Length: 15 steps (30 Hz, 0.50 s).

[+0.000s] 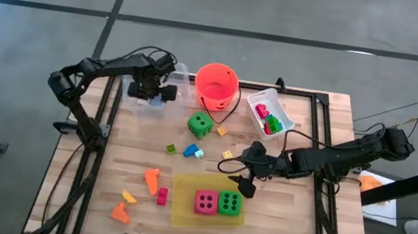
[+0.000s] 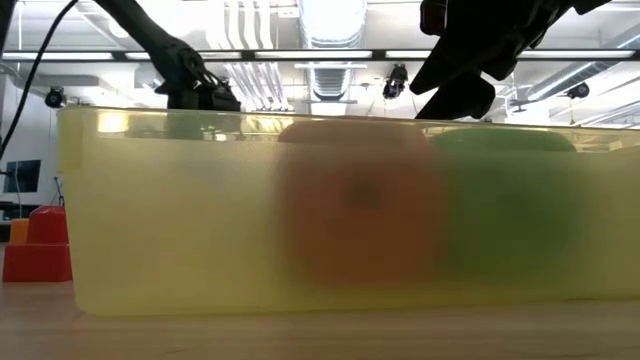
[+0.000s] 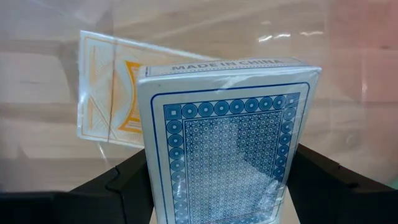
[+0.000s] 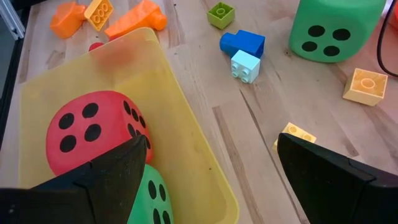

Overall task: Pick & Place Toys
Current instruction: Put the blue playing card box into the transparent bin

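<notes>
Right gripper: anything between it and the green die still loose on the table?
Nothing visible blocks it. The right gripper, fingers open, hovers over the yellow tray's upper right corner. The loose green die sits up-left of it on bare wood; only small bricks, a yellow one and a blue one, lie near that line.

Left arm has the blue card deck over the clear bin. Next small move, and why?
Probably open the left gripper to drop the blue card deck: it's clamped between the fingers above the clear bin, where an orange deck already lies.
</notes>
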Motion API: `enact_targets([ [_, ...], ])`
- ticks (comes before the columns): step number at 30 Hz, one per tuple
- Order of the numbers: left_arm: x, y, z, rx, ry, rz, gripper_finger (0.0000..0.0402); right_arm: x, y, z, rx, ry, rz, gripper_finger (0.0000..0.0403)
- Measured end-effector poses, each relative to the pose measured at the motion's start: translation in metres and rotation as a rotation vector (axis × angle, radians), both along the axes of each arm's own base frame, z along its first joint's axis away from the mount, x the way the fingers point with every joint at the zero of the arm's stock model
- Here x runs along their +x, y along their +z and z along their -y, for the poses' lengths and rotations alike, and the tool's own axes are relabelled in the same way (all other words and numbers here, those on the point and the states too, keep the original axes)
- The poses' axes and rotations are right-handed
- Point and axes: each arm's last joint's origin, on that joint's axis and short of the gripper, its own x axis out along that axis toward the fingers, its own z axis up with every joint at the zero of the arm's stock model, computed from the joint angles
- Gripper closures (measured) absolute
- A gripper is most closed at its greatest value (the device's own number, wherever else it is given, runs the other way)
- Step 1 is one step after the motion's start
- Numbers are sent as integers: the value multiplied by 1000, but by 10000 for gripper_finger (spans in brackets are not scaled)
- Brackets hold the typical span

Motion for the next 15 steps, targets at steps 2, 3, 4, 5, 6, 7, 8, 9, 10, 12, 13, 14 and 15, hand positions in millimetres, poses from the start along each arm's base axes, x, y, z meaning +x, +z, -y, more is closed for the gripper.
enact_targets([
  [2, -1, -3, 1, -8, 0, -7, 125, 0, 0, 0, 0, 0, 0, 46],
  [3, -2, -3, 2, -12, 1, -9, 125, 0, 0, 0, 0, 0, 0, 46],
  [4, -2, -4, 2, -11, 3, -9, 125, 0, 0, 0, 0, 0, 0, 46],
  [5, -3, -5, 2, -12, 5, -9, 125, 0, 0, 0, 0, 0, 0, 46],
  [6, -3, -6, 3, -13, 5, -11, 125, 0, 0, 0, 0, 0, 0, 46],
  [7, -4, -7, 3, -16, 6, -13, 125, 0, 0, 0, 0, 0, 0, 46],
  [8, -4, -8, 3, -17, 6, -13, 125, 0, 0, 0, 0, 0, 0, 46],
  [9, -4, -9, 3, -19, 7, -11, 125, 0, 0, 0, 0, 0, 0, 46],
  [10, -5, -9, 3, -20, 7, -11, 124, 0, 0, 0, 0, 0, 0, 46],
  [12, -5, -10, 4, -26, 9, -13, 111, 0, 0, 0, 0, 0, 0, 46],
  [13, -5, -10, 4, -25, 8, -12, 104, 0, 0, 0, 0, 0, 0, 46],
  [14, -5, -10, 4, -24, 5, -12, 99, 0, 0, 0, 0, 0, 0, 46],
  [15, -5, -10, 4, -25, 5, -13, 95, 0, 0, 0, 0, 0, 0, 46],
])
